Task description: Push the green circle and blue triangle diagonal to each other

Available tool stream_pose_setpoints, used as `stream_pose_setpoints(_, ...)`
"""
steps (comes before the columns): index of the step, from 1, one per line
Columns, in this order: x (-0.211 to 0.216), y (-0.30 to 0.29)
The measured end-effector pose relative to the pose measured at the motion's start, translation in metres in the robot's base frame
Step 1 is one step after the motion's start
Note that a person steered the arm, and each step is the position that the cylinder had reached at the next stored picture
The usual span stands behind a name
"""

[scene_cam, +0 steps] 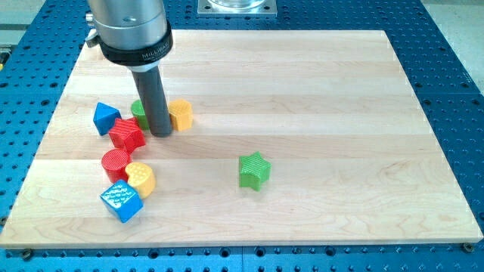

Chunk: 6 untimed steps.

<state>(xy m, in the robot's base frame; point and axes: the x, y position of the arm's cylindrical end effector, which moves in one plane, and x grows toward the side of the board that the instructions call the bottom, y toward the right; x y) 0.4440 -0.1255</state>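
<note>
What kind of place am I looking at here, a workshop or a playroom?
Most likely a robotics lab bench. A wooden board lies on a blue metal table with a grid of holes, and a robot arm's rod, my tip, sits among small coloured blocks, next to the green circle.

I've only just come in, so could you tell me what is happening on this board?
I am a single arm with a rod, pushing blocks on the wooden board. My tip sits between the green circle, mostly hidden behind the rod, and a yellow block. The blue triangle lies apart from the circle, toward the view's left. A green star stands alone.
</note>
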Motion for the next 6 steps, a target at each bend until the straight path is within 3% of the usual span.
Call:
stream_pose_setpoints(3, 0.02, -0.035)
stream_pose_setpoints(5, -0.029, -0.049)
stream_pose_setpoints(6, -0.02, -0.077)
